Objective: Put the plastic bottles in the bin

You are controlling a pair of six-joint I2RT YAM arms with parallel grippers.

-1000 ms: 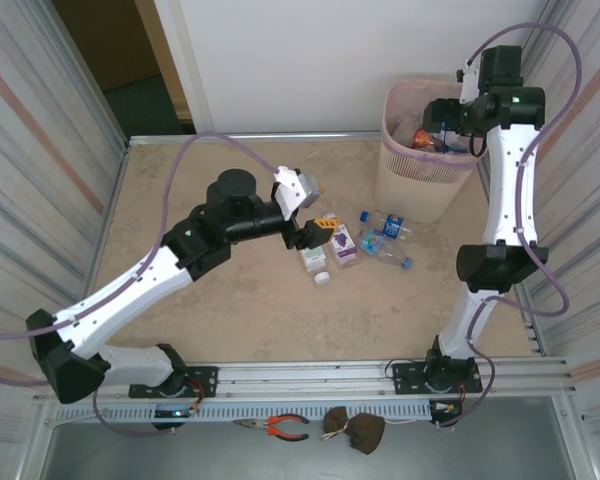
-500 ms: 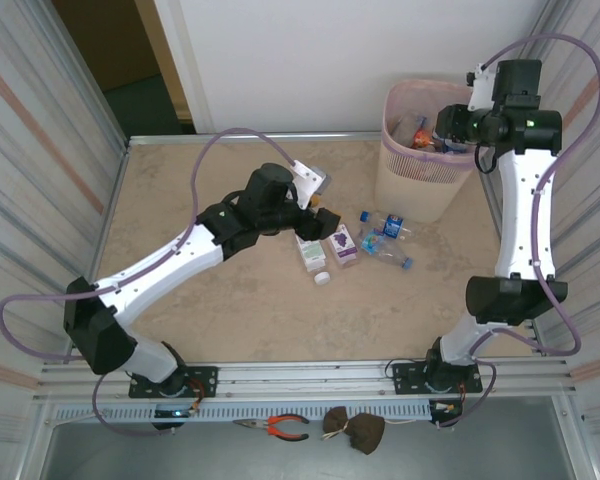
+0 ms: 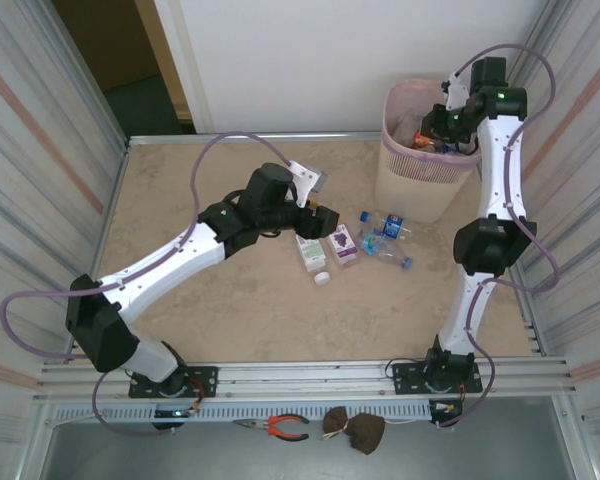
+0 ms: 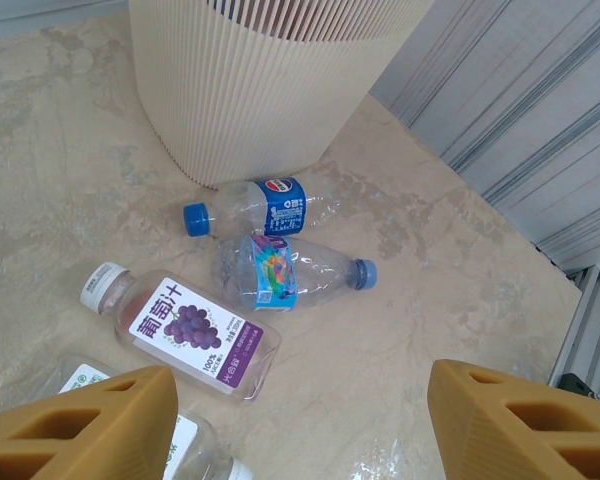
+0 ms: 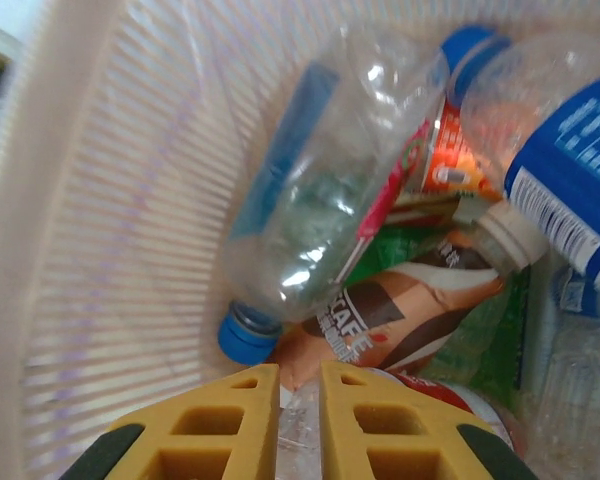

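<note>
Setting: beige marbled tabletop, ribbed metal walls at both sides, a white wall behind.
Bottles left: four bottles lie in a loose cluster mid-tabletop, near the bin's foot: the grape bottle, the white-label bottle, the Pepsi bottle and the blue-cap bottle.
Bottles done: several already lie heaped inside the bin, a clear one on top.
Key relation: the grape bottle lies just ahead of and below the left tool, a little to its left. Its long axis runs diagonally, white cap far-left and base near-right, so it crosses the tool's closing line at a slant.
Left tool: fingers spread wide, nothing between them, hovering above the cluster.
Right tool: fingers nearly closed, with a narrow empty gap between them, over the bin's mouth, well apart from the loose bottles.
Nearer arm: the left, by far.
In the way: the white-label bottle lies just beside the grape bottle, partly under the left finger. The blue-cap bottle is close at the far side. A grasp probably needs some wrist turn to take one bottle alone.
</note>
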